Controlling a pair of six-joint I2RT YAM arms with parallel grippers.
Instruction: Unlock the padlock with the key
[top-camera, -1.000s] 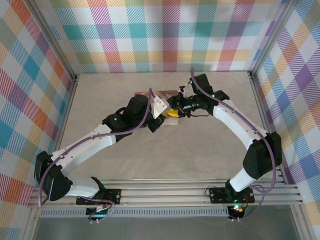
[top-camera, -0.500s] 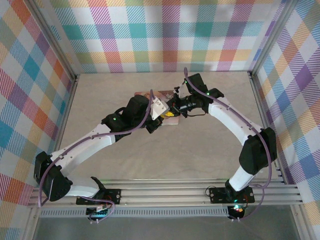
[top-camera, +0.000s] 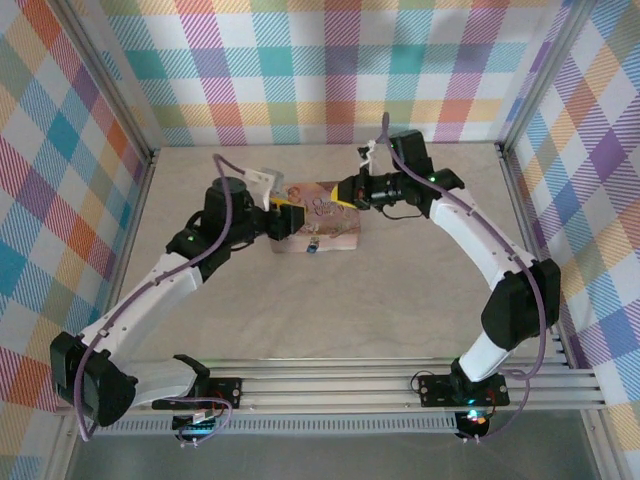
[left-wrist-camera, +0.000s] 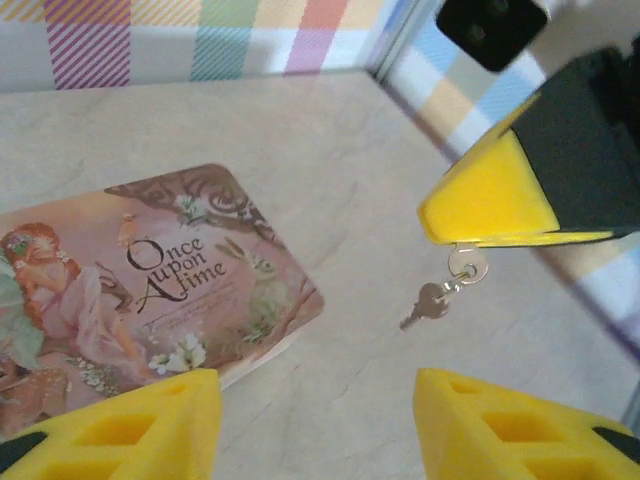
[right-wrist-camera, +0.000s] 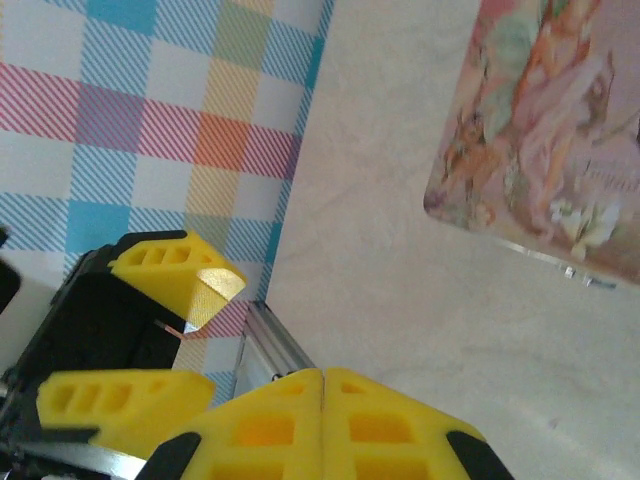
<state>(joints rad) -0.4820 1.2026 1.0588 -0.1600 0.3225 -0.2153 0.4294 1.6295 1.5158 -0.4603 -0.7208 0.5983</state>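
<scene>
The left tool stands spread beside the pink box. From above, the blue padlock hangs at the box's near edge. The left wrist view catches the key dangling from the right tool, pressed together on its ring.

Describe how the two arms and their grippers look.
The left arm and right arm have white links, black joints and trailing purple cables. The left gripper and right gripper have black bodies with yellow, wedge-shaped, ribbed fingers.
</scene>
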